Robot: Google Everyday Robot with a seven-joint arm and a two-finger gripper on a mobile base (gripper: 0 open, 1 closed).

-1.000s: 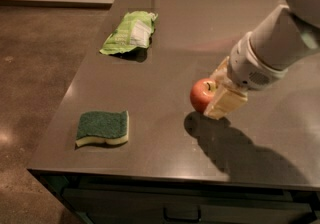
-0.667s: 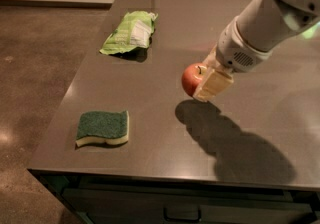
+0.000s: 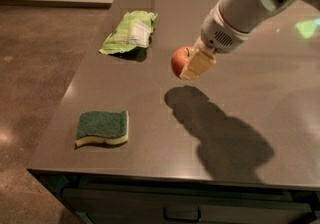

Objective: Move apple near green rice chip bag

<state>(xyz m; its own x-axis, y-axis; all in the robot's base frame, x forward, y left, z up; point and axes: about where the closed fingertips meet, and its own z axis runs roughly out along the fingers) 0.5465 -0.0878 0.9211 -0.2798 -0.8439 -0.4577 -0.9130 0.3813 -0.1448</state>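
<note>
Apple (image 3: 179, 62): round, red-orange, held clear of the table (image 3: 125, 88) (its shadow lies separately below), right of the green rice chip bag (image 3: 127, 33) and apart from it. Gripper (image 3: 192, 66) is clamped on the apple, with a pale finger (image 3: 198, 64) across its right side. Versus 0.7 s ago: apple higher, further left, nearer the bag.

Cream tool (image 3: 188, 63) above grey table (image 3: 280, 80) clasps red-orange apple (image 3: 178, 61); bag (image 3: 127, 33) pale green
</note>
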